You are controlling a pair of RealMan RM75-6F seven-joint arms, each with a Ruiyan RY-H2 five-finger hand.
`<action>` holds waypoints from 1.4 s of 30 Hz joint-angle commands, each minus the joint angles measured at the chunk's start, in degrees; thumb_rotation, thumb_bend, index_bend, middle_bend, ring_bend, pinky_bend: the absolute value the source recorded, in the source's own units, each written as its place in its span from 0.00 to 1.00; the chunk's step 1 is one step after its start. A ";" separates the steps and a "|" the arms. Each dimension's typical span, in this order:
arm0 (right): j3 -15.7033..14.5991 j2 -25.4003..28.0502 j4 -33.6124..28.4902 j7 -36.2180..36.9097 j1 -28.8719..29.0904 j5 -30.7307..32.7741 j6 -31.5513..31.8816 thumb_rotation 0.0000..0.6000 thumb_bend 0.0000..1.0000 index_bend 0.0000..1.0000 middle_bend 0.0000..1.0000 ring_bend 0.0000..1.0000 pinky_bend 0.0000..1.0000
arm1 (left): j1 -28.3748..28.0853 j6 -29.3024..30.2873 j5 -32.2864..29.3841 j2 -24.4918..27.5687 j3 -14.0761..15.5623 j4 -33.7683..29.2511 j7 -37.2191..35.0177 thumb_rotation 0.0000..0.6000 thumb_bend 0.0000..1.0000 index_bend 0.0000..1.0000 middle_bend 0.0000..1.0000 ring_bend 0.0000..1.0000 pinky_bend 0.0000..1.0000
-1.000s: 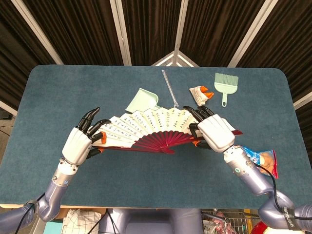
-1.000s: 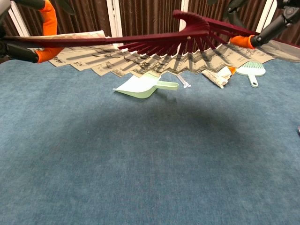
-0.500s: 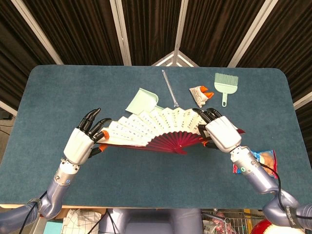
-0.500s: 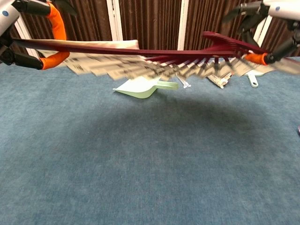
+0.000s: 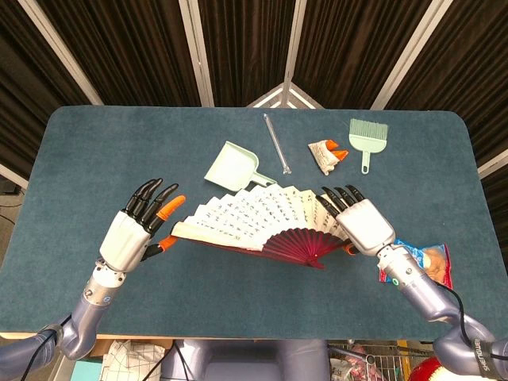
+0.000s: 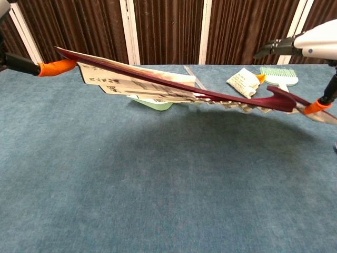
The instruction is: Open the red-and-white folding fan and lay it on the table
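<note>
The red-and-white folding fan (image 5: 262, 222) is spread wide, white leaf with writing above dark red ribs. In the chest view the fan (image 6: 174, 89) hangs tilted over the table, left end high, right end low. My left hand (image 5: 133, 234) has its fingers spread; only an orange fingertip (image 6: 55, 67) reaches the fan's left end. My right hand (image 5: 363, 225) lies flat over the right end. Its fingers (image 6: 274, 47) stand well above the fan. Its orange thumb tip (image 6: 316, 105) touches the right guard from below.
A mint dustpan (image 5: 232, 167) lies just behind the fan. Further back lie a clear rod (image 5: 276, 143), a small snack packet (image 5: 325, 152) and a mint hand brush (image 5: 367, 136). A snack bag (image 5: 432, 263) sits by my right forearm near the table's right front.
Both hands have spread their fingers off the fan. The fan has dropped and shifted right, its right end sinking lowest.
</note>
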 commanded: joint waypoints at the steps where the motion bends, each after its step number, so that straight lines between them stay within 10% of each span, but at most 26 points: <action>1: -0.33 0.94 -1.91 -4.55 0.29 2.31 -0.68 1.00 0.11 0.00 0.04 0.10 0.11 | 0.31 0.19 -0.12 0.87 0.27 -1.00 -0.13 1.00 0.32 0.12 0.04 0.00 0.12; 23: -2.99 6.00 -4.65 -14.64 -6.22 -3.18 9.17 1.00 0.12 0.00 0.04 0.10 0.10 | 7.97 4.16 -5.22 18.33 0.47 -12.42 -1.65 1.00 0.30 0.10 0.04 0.00 0.11; 32: -5.99 5.29 -7.05 1.09 -17.08 -15.03 24.64 1.00 0.11 0.11 0.05 0.15 0.10 | 17.02 3.92 -11.82 24.84 4.92 -12.80 3.78 1.00 0.30 0.16 0.06 0.00 0.11; 42: -9.15 -5.86 9.72 12.78 -31.32 -18.73 40.57 1.00 0.12 0.10 0.05 0.15 0.10 | 21.43 -1.50 -18.62 25.09 7.31 -8.86 -2.00 1.00 0.31 0.16 0.05 0.00 0.11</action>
